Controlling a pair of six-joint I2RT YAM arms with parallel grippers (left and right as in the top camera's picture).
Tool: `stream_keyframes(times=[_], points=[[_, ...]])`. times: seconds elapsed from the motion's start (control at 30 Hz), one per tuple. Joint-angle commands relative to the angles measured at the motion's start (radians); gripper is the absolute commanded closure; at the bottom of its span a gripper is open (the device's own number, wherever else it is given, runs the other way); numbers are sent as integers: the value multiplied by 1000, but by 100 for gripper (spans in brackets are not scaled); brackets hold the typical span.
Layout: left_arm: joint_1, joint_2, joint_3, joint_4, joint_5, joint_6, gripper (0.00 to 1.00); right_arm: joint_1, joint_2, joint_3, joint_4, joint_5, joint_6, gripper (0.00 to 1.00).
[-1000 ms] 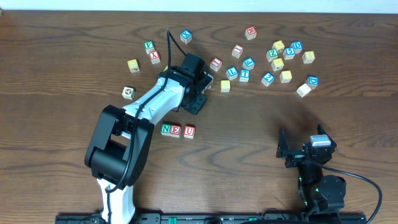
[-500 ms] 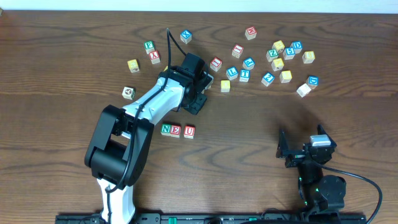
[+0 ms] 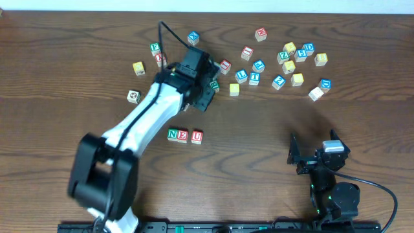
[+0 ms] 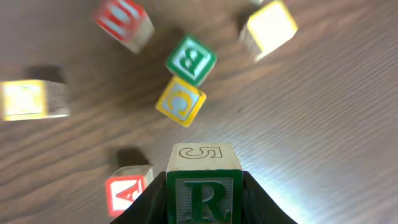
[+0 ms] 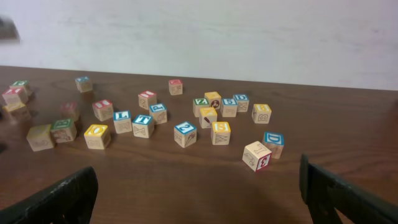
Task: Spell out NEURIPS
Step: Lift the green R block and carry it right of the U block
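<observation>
Since the left gripper (image 4: 203, 210) is clenched on the green R cube (image 4: 203, 186), up by the scattered blocks and seemingly off the table (image 3: 259, 168), the step looks like a carry down to the row: N cube (image 3: 173, 134), E cube (image 3: 184, 135), U cube (image 3: 196, 136). Best set R just right of U, in line, reading the same way, without bumping U. Overhead shows the row and the route, but the held cube's letter is unreadable there. Left wrist view shows the R and the grip, but no row. Right gripper (image 5: 198, 196) is parked well apart, jaws wide, nothing held.
</observation>
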State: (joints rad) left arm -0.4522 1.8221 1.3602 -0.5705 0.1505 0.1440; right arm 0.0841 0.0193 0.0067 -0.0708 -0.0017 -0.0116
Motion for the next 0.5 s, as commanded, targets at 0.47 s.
stream_keyframes(times=[0.47], points=[[-58, -161, 18, -259, -5, -390, 86, -5, 1, -1, -5, -2, 7, 1]])
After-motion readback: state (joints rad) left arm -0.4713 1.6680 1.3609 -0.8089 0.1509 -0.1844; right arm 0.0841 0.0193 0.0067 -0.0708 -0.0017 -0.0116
